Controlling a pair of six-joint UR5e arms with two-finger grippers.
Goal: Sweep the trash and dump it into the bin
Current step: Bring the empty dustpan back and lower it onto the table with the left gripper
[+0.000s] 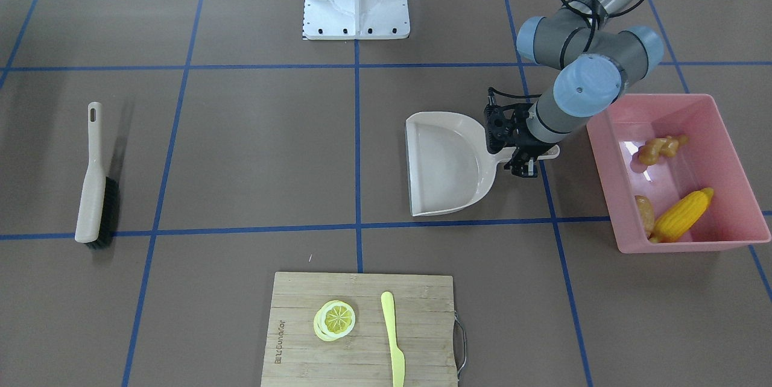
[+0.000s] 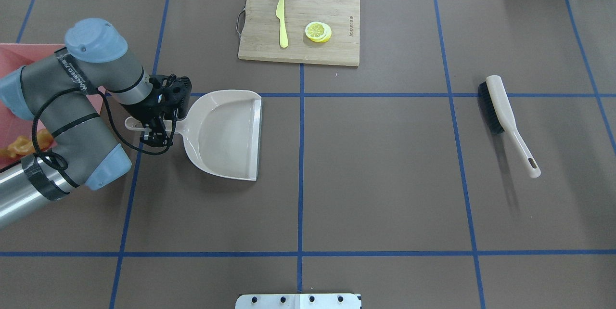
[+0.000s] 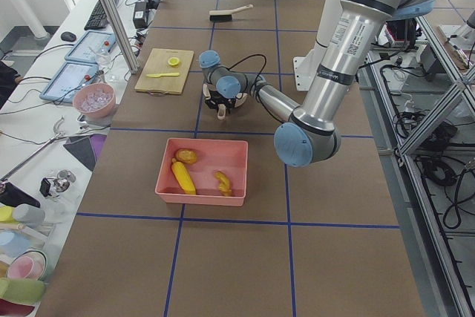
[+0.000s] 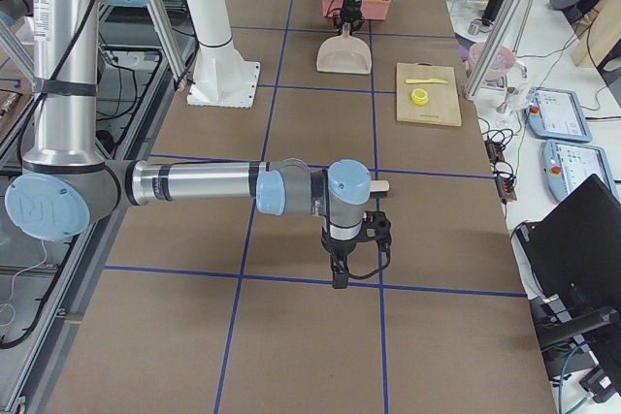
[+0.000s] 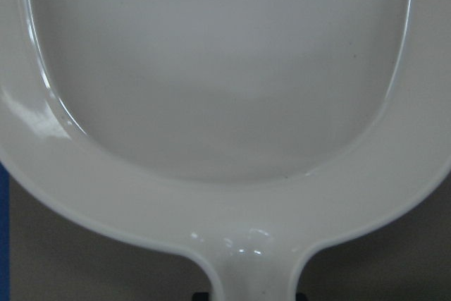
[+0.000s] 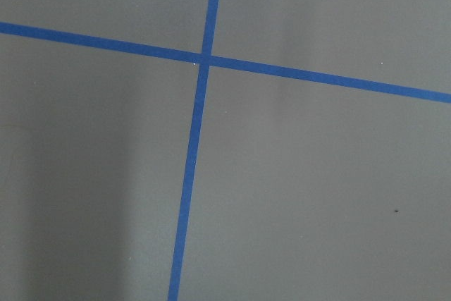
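Dustpan (image 5: 225, 103) empty, flat on tabletop (image 1: 241, 152), L fingers (image 1: 531, 170) opening at handle (image 5: 254, 273). All in bin (image 1: 693, 247): corn (image 1: 681, 215), potato (image 1: 644, 212), ginger (image 1: 660, 149). Dump looks done; next: lift clear. R fingers (image 4: 337, 276): can't tell.

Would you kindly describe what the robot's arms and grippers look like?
Both the left arm and the right arm are silver-grey tubes with light-blue joint caps. The left arm carries black lettering and a looping black cable. The left gripper and right gripper are black, two-fingered.
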